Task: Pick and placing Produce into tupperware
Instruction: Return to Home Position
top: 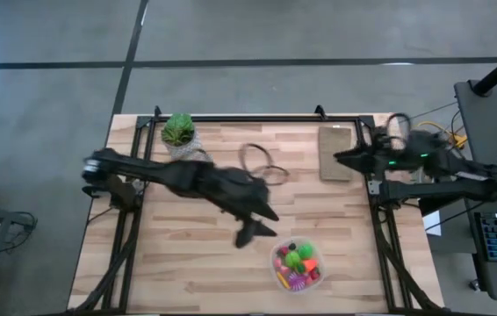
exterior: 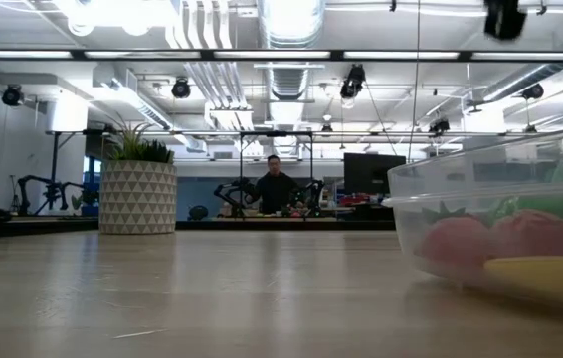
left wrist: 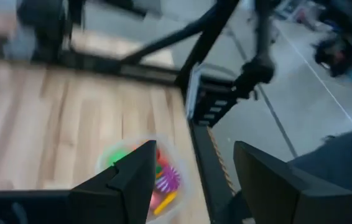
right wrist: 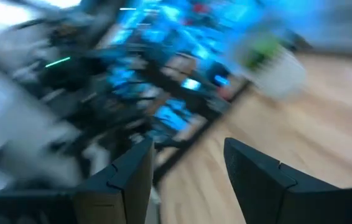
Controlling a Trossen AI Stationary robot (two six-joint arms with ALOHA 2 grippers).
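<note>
Homing step, I'd say; left gripper [top: 255, 233] empty, spread apart, just left of the tupperware [top: 276, 263]; produce [top: 298, 260] sits piled inside it, none gripped; right gripper [top: 347, 159] also apart, well off to the tupperware's far right, over the tan board [top: 334, 145]; next: retract both arms, no grasp needed.

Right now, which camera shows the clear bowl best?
The high view: the whole bowl shows from above. The low view cuts it off, the left wrist view partly hides it, the right wrist view misses it.
</note>
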